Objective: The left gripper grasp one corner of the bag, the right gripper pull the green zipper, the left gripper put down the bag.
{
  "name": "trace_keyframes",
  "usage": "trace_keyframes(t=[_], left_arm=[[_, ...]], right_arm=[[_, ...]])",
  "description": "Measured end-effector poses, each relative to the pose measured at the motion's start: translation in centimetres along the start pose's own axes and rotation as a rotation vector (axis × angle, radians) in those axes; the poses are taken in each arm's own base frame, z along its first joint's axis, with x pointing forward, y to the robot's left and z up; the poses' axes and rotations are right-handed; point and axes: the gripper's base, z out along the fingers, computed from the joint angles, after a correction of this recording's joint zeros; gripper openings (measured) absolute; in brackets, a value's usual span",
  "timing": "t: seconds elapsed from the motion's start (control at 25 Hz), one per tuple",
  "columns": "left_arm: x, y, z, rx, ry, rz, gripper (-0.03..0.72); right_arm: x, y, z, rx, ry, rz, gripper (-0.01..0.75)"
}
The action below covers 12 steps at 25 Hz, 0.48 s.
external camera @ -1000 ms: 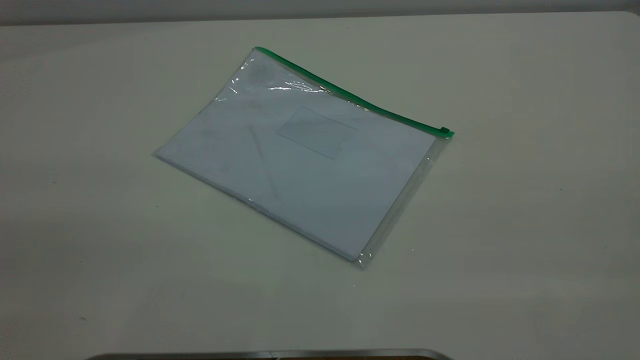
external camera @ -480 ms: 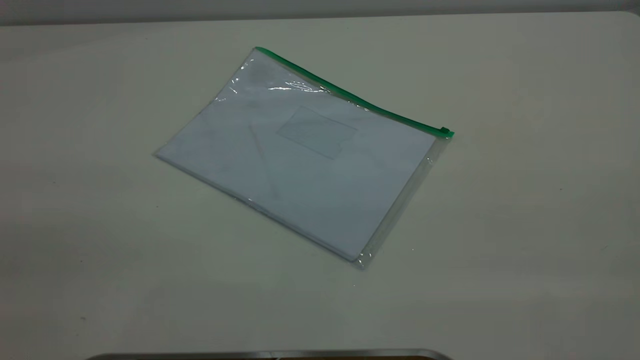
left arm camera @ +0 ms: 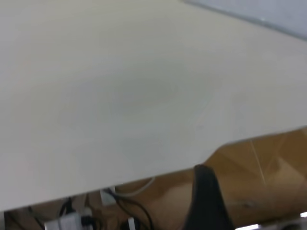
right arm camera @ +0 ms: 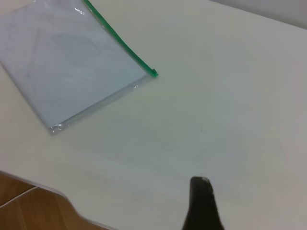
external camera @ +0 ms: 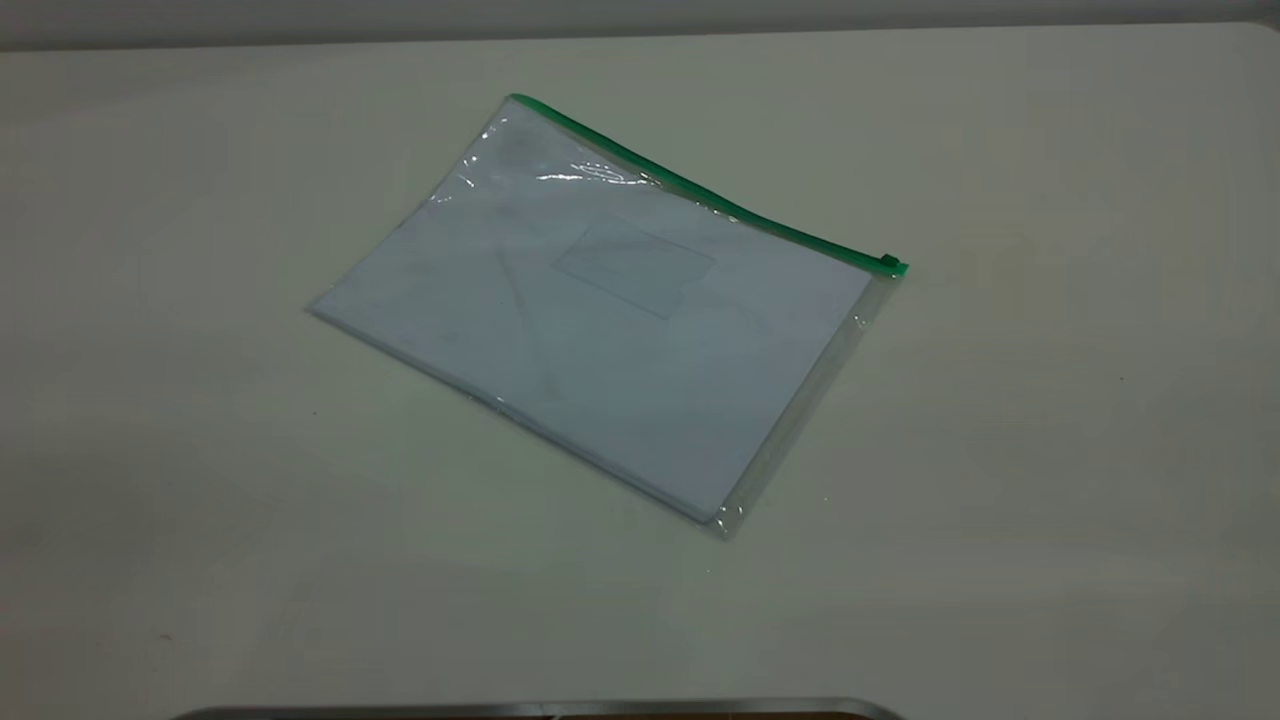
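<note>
The bag (external camera: 600, 310) lies flat on the table, a clear pouch with white paper inside and a small card pocket (external camera: 633, 265). The green zipper (external camera: 700, 195) runs along its far edge, with the slider tab (external camera: 890, 264) at the right end. Neither gripper shows in the exterior view. In the right wrist view the right gripper (right arm camera: 200, 184) shows as one black tip with no gap, empty above bare table, well apart from the bag (right arm camera: 72, 67) and the zipper's slider tab (right arm camera: 153, 73). The left gripper (left arm camera: 204, 172) shows likewise, beyond the table edge, with a strip of the bag (left arm camera: 268, 17) far off.
The pale table (external camera: 1050, 450) surrounds the bag on all sides. A metal rim (external camera: 540, 710) lies at the near edge. In the left wrist view the table edge (left arm camera: 144, 175) has wooden floor and cables (left arm camera: 120, 201) below it.
</note>
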Motion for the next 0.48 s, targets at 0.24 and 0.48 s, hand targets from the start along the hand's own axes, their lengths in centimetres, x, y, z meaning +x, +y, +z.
trace_keyframes(t=[0.24, 0.48], left_arm=[[1.1, -0.1, -1.0, -0.045, -0.108, -0.05, 0.59], [1.9, -0.3, -1.5, -0.059, -0.17, -0.057, 0.59]], right_arm=[[0.0, 0.0, 0.0, 0.0, 0.0, 0.0, 0.576], [0.0, 0.0, 0.0, 0.0, 0.0, 0.0, 0.576]])
